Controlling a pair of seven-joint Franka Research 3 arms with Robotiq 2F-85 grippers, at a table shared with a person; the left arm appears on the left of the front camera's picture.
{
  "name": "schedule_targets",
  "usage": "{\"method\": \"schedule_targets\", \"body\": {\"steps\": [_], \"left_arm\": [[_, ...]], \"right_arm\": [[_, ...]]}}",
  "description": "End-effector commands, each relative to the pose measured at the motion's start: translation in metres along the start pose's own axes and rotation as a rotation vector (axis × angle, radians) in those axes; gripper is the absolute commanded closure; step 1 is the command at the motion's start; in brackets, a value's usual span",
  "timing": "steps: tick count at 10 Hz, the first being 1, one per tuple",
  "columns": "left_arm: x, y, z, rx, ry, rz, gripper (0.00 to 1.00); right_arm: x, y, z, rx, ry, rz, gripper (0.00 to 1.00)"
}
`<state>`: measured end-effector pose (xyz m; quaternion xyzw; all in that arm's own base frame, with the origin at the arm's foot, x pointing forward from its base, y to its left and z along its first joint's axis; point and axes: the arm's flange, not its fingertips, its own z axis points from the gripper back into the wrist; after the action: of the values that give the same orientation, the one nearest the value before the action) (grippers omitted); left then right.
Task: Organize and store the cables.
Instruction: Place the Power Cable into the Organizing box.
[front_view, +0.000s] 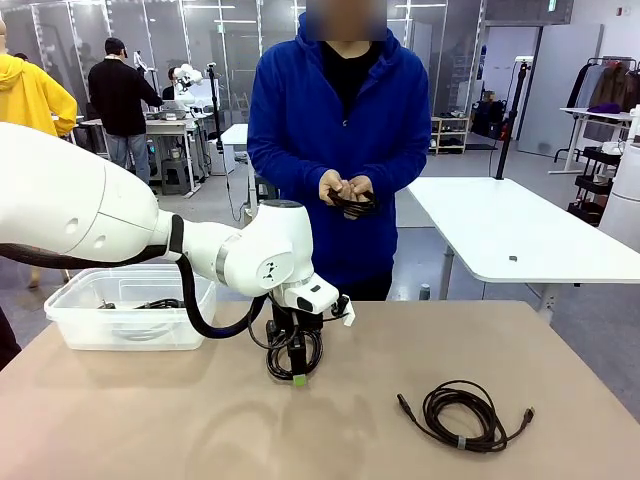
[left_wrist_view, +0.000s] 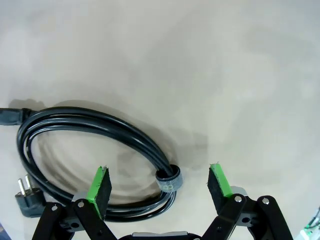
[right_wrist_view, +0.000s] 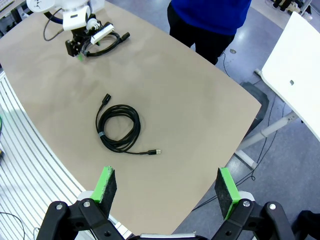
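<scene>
A coiled black cable (front_view: 318, 350) with a grey strap lies on the table's middle. My left gripper (front_view: 297, 372) stands open right over it, pointing down. In the left wrist view the strapped part of this cable (left_wrist_view: 100, 125) lies between the green pads (left_wrist_view: 100, 184), and its plug (left_wrist_view: 27, 198) lies to the left. A dark-brown coiled cable (front_view: 465, 415) lies at the front right of the table, and the right wrist view shows it (right_wrist_view: 118, 127) far below my open, empty right gripper (right_wrist_view: 166, 186). The person's hands hold a third black cable (front_view: 350, 200).
A clear plastic bin (front_view: 70, 320) stands at the table's left with a dark cable (front_view: 150, 303) inside. The person in blue stands at the far edge. The tan table (front_view: 150, 420) has bare room at the front left. A white table (front_view: 520, 230) stands behind on the right.
</scene>
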<state>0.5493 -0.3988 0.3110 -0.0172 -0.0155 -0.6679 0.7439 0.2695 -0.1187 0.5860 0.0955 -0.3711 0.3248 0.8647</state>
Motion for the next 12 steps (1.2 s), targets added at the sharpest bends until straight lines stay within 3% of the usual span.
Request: {"method": "schedule_targets", "body": {"steps": [1, 2, 3, 4, 5, 6, 12], "left_arm": [[0.001, 0.002, 0.0, -0.019, 0.03, 0.022, 0.02], [0.001, 0.0, -0.002, -0.026, 0.045, 0.015, 0.02], [0.002, -0.001, -0.002, -0.022, 0.048, 0.0, 0.38], [0.002, -0.002, -0.001, -0.018, 0.048, -0.004, 0.6], [0.002, -0.003, -0.001, -0.019, 0.052, -0.003, 0.96], [0.002, -0.004, -0.001, -0.022, 0.054, -0.004, 1.0], [0.006, -0.01, 0.013, -0.009, 0.041, -0.01, 1.0]], "right_arm": [[-0.001, -0.001, 0.0, 0.005, -0.003, 0.01, 0.0], [-0.001, -0.001, 0.0, 0.005, -0.003, 0.01, 0.0], [-0.001, -0.001, 0.0, 0.005, -0.003, 0.01, 0.0], [-0.001, -0.001, 0.0, 0.005, -0.003, 0.01, 0.0], [-0.001, -0.001, 0.0, 0.005, -0.003, 0.01, 0.0], [-0.001, -0.001, 0.0, 0.005, -0.003, 0.01, 0.0], [-0.001, -0.001, 0.0, 0.005, -0.003, 0.01, 0.0]]}}
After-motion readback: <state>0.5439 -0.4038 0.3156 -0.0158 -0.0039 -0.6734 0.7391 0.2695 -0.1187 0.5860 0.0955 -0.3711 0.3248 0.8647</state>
